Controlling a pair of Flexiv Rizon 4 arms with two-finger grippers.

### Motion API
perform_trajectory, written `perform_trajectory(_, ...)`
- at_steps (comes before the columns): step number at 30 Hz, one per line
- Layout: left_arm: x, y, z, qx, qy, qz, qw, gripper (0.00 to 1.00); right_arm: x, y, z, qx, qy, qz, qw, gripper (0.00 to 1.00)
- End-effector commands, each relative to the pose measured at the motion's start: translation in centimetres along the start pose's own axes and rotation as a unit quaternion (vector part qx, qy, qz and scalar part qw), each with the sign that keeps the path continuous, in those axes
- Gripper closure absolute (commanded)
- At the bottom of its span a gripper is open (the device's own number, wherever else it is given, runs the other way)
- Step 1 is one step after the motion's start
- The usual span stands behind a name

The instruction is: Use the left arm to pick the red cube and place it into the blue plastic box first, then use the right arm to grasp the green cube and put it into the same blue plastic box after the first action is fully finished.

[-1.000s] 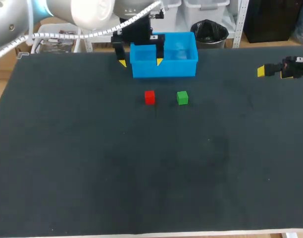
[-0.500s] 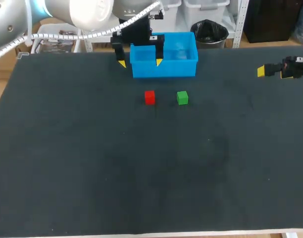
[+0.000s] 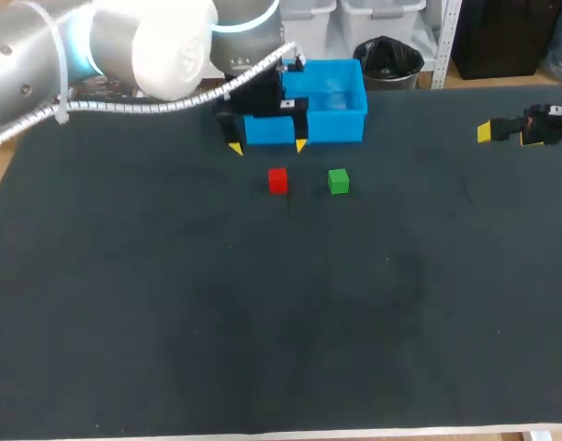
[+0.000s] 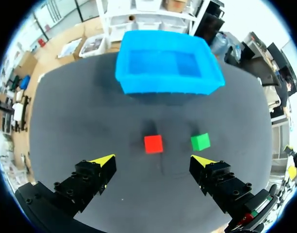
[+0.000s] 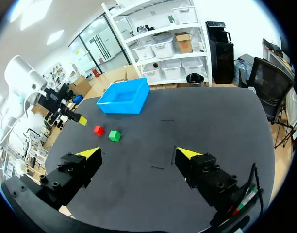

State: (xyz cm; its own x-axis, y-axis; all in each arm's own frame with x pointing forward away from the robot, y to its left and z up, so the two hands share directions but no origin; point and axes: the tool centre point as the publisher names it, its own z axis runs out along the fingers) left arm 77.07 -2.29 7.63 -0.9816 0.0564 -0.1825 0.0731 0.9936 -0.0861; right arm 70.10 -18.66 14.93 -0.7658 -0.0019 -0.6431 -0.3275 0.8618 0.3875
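Red cube (image 3: 277, 180) lay on the bench (image 3: 263, 322) just ahead of the left end effector (image 4: 153, 161), fingers apart, green cube (image 3: 338, 181) beside it on the right, blue plastic box (image 3: 336, 124) farther back, right end effector (image 5: 139, 153) spread too, well off right.

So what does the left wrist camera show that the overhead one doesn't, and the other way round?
Only the left wrist view: the blue box's whole inside, with no cube in it. Only the head view: the left arm itself. Both: the red cube and green cube side by side before the box, and the open left claw.
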Motion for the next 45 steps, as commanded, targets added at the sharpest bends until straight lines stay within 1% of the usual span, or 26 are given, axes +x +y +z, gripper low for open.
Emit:
perform_trajectory(1,-0.4,-0.7,1.9,-0.007,0.016,0.004,1.0,0.0,0.0,0.0,0.0,0.0,0.0,0.0,1.0,0.0)
perform_trajectory(3,-0.3,-0.8,2.6,-0.017,0.022,0.002,1.0,0.0,0.0,0.0,0.0,0.0,0.0,0.0,1.0,0.0)
perform_trajectory(7,-0.3,-0.7,3.8,-0.02,0.027,-0.003,0.999,0.0,0.0,0.0,0.0,0.0,0.0,0.0,1.0,0.0)
perform_trajectory(17,-1.2,-0.5,5.5,-0.025,0.031,-0.018,0.999,0.0,0.0,0.0,0.0,0.0,0.0,0.0,1.0,0.0)
perform_trajectory(25,-0.9,0.0,7.4,-0.035,0.042,-0.02,0.998,0.0,0.0,0.0,0.0,0.0,0.0,0.0,1.0,0.0)
perform_trajectory(37,-1.0,0.2,8.9,-0.044,0.049,-0.022,0.998,0.0,0.0,0.0,0.0,0.0,0.0,0.0,1.0,0.0)
perform_trajectory(38,-1.0,0.2,8.9,-0.045,0.05,-0.022,0.998,0.15,0.0,0.0,0.0,0.0,0.0,0.0,1.0,0.0)
perform_trajectory(40,-1.0,0.3,9.1,-0.045,0.05,-0.023,0.997,0.54,0.0,0.0,0.0,0.0,0.0,0.0,1.0,0.0)
perform_trajectory(42,-1.1,0.3,9.2,-0.045,0.052,-0.025,0.997,0.87,0.0,0.0,0.0,0.0,0.0,0.0,1.0,0.0)
perform_trajectory(44,-1.1,0.3,9.3,-0.045,0.053,-0.025,0.997,1.0,0.0,0.0,0.0,0.0,0.0,0.0,1.0,0.0)
perform_trajectory(45,-1.1,0.3,9.3,-0.045,0.054,-0.025,0.997,1.0,0.0,0.0,0.0,0.0,0.0,0.0,1.0,0.0)
